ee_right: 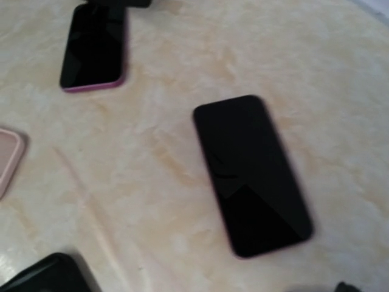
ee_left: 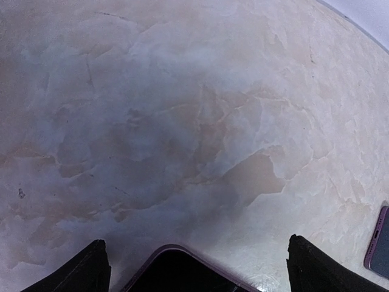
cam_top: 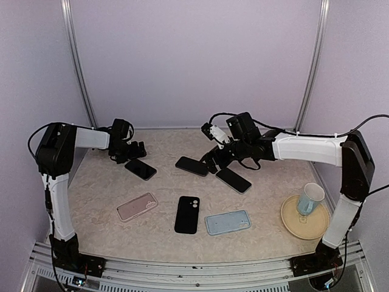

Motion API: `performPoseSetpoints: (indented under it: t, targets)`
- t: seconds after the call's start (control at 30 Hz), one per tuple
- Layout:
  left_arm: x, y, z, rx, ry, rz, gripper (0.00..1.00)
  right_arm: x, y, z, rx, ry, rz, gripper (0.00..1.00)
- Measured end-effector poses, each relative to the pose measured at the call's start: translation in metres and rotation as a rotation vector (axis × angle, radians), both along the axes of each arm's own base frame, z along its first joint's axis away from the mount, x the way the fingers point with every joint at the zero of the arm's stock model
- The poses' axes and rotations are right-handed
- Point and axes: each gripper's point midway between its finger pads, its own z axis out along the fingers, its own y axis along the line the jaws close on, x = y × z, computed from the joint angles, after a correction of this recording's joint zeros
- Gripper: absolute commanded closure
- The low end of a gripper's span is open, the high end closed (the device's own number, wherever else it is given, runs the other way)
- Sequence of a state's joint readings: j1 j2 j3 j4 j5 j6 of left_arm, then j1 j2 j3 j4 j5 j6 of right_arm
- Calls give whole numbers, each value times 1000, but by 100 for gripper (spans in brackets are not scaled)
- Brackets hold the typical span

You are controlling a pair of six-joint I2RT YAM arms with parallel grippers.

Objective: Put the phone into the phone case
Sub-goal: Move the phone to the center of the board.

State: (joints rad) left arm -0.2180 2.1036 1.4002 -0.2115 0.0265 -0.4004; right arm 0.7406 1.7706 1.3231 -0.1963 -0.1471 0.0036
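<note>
Three dark phones lie face up at the back of the table: a left one, a middle one and a right one. Three empty cases lie nearer: pink, black and light blue. My left gripper is open over the far end of the left phone; its corner shows between the spread fingers. My right gripper is open and empty well above the table between the middle and right phones. The middle phone lies ahead of it.
A pale blue cup stands on a cream plate at the right front. The right wrist view also shows the left phone, the pink case's edge and a black shape. A purple phone edge shows at the left wrist view's right border.
</note>
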Motion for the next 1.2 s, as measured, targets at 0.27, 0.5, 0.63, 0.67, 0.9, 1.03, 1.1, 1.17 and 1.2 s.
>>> performPoseSetpoints:
  t: [0.27,0.5,0.63,0.67,0.9,1.03,1.1,1.17,1.2]
  targets:
    - [-9,-8,2,-69,-21,-16,1,-1,8,-12,20,56,-20,0]
    - [-34,-11,4,-147,-14,3,1,3,17,-19,47,95,-28,0]
    - [-44,-16,7,-194,-16,15,1,8,24,-25,56,118,-29,0]
    - [-46,-18,7,-202,-14,15,1,9,26,-27,57,123,-32,0]
    - [-55,-49,9,-252,1,-19,1,27,47,-44,97,204,-72,0]
    - [-60,-64,9,-269,4,-41,1,25,51,-55,124,281,-101,0]
    - [-63,-68,9,-275,2,-45,1,22,54,-55,137,300,-90,0]
    - [-67,-69,9,-281,-1,-47,1,19,57,-53,144,296,-56,0]
    - [-70,-70,10,-285,-7,-49,1,19,59,-51,146,284,-36,0]
